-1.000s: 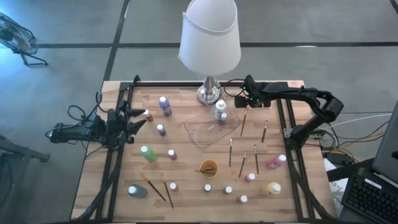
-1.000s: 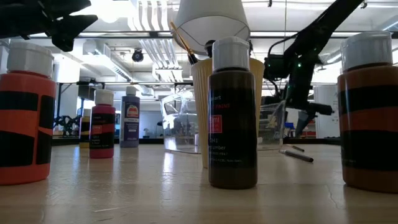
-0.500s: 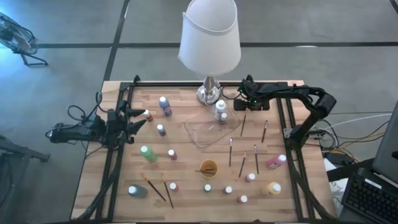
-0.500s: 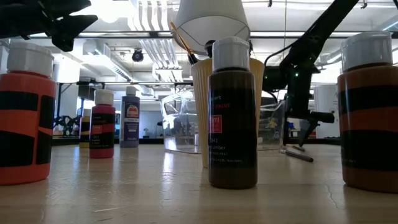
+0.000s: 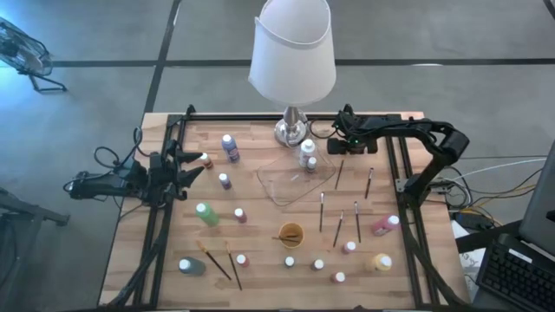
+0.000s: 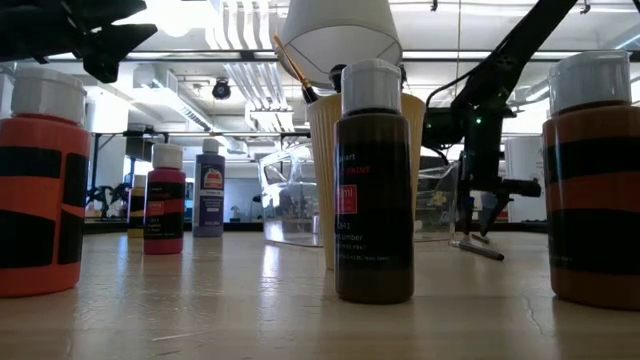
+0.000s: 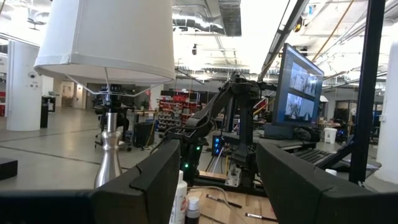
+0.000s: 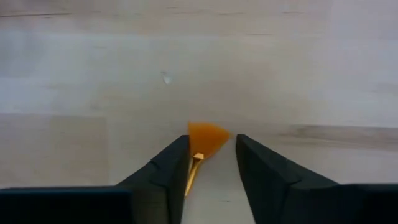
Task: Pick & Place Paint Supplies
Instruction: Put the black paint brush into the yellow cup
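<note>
The right end effector (image 5: 340,149) is down at the far side of the wooden surface (image 5: 260,260), just beside the clear tray (image 5: 295,180) and near the lamp (image 5: 292,61). In the right wrist view its two fingers (image 8: 165,168) straddle a fan brush (image 8: 205,142): orange bristles poke out between the tips, the gold ferrule runs along one finger. The jaws stand narrow around the brush, but whether they are pinching it I cannot tell.

Over on the left edge, the left end effector (image 5: 186,165) waits with its fingers spread wide, holding nothing.

A white-capped bottle (image 5: 309,156) stands at the tray's far corner. More dark brushes (image 5: 355,221) lie on the wood right of the tray, and paint bottles (image 5: 206,213) are scattered across the near half, around the orange cup (image 5: 290,234).
</note>
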Controlling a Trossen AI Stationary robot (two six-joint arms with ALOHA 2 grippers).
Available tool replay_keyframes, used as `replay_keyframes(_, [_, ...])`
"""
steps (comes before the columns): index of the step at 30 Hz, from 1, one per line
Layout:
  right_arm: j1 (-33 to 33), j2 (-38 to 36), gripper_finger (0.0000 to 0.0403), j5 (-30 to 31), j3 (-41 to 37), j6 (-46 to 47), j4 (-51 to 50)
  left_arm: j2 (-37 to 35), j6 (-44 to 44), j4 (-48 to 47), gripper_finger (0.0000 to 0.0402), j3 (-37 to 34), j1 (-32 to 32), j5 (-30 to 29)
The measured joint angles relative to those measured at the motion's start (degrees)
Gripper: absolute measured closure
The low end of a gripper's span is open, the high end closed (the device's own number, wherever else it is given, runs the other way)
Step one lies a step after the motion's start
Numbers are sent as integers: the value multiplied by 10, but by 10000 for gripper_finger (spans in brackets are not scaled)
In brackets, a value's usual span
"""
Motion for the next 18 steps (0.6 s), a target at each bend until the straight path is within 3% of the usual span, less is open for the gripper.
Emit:
replay_keyframes(10, [0,0,385,2,0,-17,-4,0,0,0,183,0,0,0])
replay_keyframes(18, [-3,0,394,2,3,-35,-7,0,0,0,183,0,0,0])
